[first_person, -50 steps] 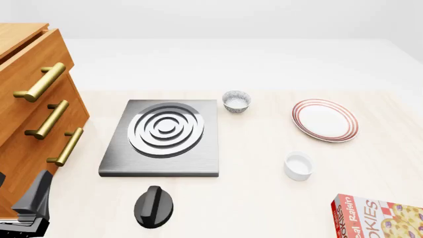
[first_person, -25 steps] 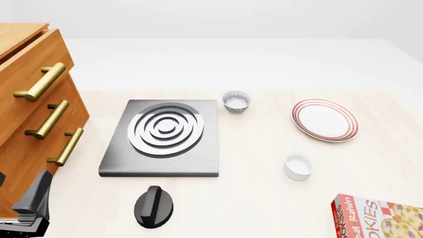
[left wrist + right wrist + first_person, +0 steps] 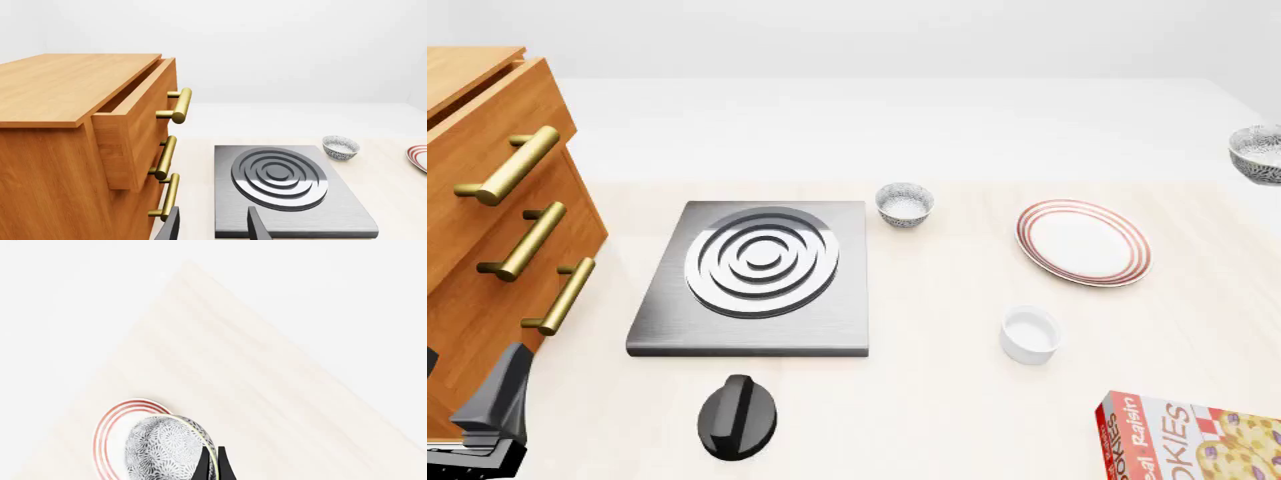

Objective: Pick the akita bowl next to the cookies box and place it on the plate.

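Your akita bowl is off the table, raised and about upright, so the right wrist view shows you its grey-and-white patterned inside; its rim sits pinched between the dark fingertips. In the front view it shows only as a sliver at the right edge of the frame, above the table's far right part. The plate, white with thin red-brown rings, lies flat and bare on the table's right half. The red cookies box lies flat at the near right corner.
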Available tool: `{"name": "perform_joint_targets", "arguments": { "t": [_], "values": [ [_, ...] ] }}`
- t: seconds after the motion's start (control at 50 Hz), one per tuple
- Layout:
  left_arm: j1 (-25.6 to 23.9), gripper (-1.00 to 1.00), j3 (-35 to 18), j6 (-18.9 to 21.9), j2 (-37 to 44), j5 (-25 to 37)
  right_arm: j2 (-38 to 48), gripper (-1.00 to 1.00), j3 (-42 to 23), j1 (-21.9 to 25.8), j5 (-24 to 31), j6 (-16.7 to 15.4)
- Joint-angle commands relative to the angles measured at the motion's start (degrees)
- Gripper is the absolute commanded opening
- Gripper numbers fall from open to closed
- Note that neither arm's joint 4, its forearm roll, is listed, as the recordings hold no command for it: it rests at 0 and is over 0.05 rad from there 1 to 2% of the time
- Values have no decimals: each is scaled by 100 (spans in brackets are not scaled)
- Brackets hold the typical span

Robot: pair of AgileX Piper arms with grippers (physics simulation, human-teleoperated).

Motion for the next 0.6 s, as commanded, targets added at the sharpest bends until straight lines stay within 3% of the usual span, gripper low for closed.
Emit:
{"name": "perform_joint_targets", "arguments": {
  "t": [0.02,0.14,0.16,0.2,0.24,0.28,0.32,0.36,0.44,0.5,0.6],
  "values": [
    [0,100,0,0,0,0,127,-100,-15,337,-169,492],
    [0,100,0,0,0,0,260,-100,-29,595,-307,742],
    [0,100,0,0,0,0,176,-100,215,675,-515,992],
    [0,100,0,0,0,0,156,-100,386,762,-671,1131],
    [0,100,0,0,0,0,174,-100,408,718,-709,1075],
    [0,100,0,0,0,0,94,-100,734,867,-1008,1373],
    [0,100,0,0,0,0,143,-100,620,860,-1048,1259],
    [0,100,0,0,0,0,124,-100,854,1036,-1249,1533],
    [0,100,0,0,0,0,216,-100,825,1046,-1307,1503],
    [0,100,0,0,0,0,196,-100,1086,1232,-1627,1786],
    [0,100,0,0,0,0,252,-100,1233,1291,-1894,1830]
  ]
}}
